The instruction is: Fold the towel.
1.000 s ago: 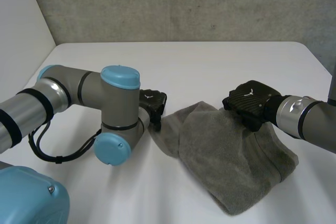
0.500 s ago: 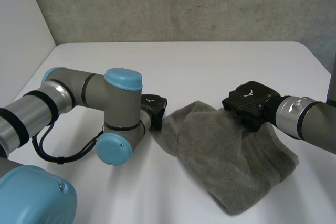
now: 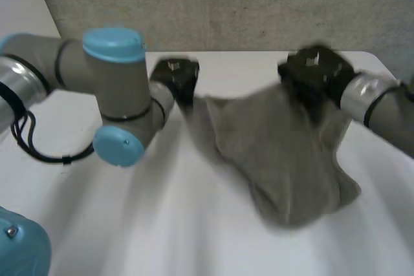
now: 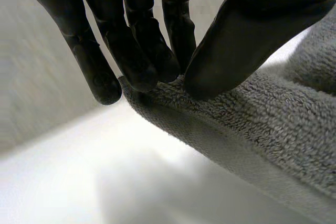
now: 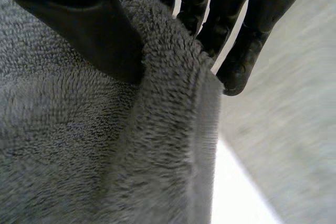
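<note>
Left robot hand (image 3: 173, 77) pinches the towel (image 3: 278, 153) at ten o'clock, right robot hand (image 3: 315, 72) at two; seemingly no fold yet.

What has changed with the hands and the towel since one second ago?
The left hand and the right hand rose, lifting the upper edge of the grey towel off the table. Unchanged: each hand holds its corner; the towel's lower end rests on the table.
</note>
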Controlling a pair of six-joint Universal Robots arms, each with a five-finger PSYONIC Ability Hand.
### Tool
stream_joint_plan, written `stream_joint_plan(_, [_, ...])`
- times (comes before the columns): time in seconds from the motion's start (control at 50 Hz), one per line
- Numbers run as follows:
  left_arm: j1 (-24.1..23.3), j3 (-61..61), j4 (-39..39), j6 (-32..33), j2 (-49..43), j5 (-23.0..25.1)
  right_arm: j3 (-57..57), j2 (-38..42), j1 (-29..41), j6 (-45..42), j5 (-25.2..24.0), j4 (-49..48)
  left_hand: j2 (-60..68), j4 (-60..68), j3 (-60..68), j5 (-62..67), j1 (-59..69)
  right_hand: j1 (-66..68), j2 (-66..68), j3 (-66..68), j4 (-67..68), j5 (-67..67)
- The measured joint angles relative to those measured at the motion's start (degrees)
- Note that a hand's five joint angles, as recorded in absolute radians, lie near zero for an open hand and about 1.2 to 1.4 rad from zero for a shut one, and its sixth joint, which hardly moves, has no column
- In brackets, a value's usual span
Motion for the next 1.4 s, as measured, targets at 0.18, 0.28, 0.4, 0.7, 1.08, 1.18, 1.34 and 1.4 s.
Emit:
stream_joint_plan(0.18, [2.72, 16.92, 13.88, 3.16, 1.92, 0.21, -13.40, 3.57, 0.55, 13.72, 2.27, -31.46, 0.00, 0.02, 0.01, 0.23, 0.04, 0.21, 0.00, 0.37, 0.00, 0.00])
stream_joint_plan(0.28, [3.95, 19.16, 18.05, 3.74, 5.93, 0.12, -15.09, 2.29, 0.73, 19.44, 4.93, -43.85, 0.00, 0.02, 0.01, 0.25, 0.04, 0.22, 0.00, 0.37, 0.00, 0.00])
stream_joint_plan(0.4, [6.65, 8.08, 18.91, 3.33, 12.52, 0.37, -12.16, 2.25, 0.71, 22.41, 3.14, -39.85, 0.00, 0.03, 0.01, 0.26, 0.04, 0.22, 0.00, 0.37, 0.00, 0.00])
stream_joint_plan(0.7, [13.82, -40.68, 24.68, 3.53, 18.77, 13.40, 2.72, 10.26, 0.25, -9.00, -4.58, -2.47, 0.03, 0.27, 0.06, 0.79, 0.11, -48.23, -49.49, -49.90, -50.55, -51.27])
stream_joint_plan(1.08, [17.01, -52.92, 24.47, 10.95, 22.30, 15.29, 12.94, 2.58, 0.11, -7.14, -0.59, -2.63, 0.03, 0.27, 0.06, 1.39, 0.12, -51.56, -52.71, -53.65, -54.76, -55.95])
stream_joint_plan(1.18, [17.04, -54.83, 24.49, 11.02, 25.52, 15.30, 12.82, 1.89, 0.13, -2.19, 1.32, -2.94, 0.03, 0.27, 0.06, 1.39, 0.12, -51.46, -52.59, -53.52, -54.62, -53.85])
stream_joint_plan(1.34, [17.10, -58.27, 24.68, 10.67, 29.58, 15.21, 11.58, 4.78, 0.13, 2.56, 2.63, -3.09, 0.03, 0.27, 0.06, 1.39, 0.12, -47.14, -48.91, -49.25, -49.82, -48.05])
stream_joint_plan(1.4, [17.44, -58.85, 24.67, 10.58, 30.21, 15.03, 10.47, 6.93, 0.13, 2.82, 3.27, -2.94, 0.03, 0.27, 0.06, 1.39, 0.12, -46.85, -48.91, -49.12, -49.79, -47.91])
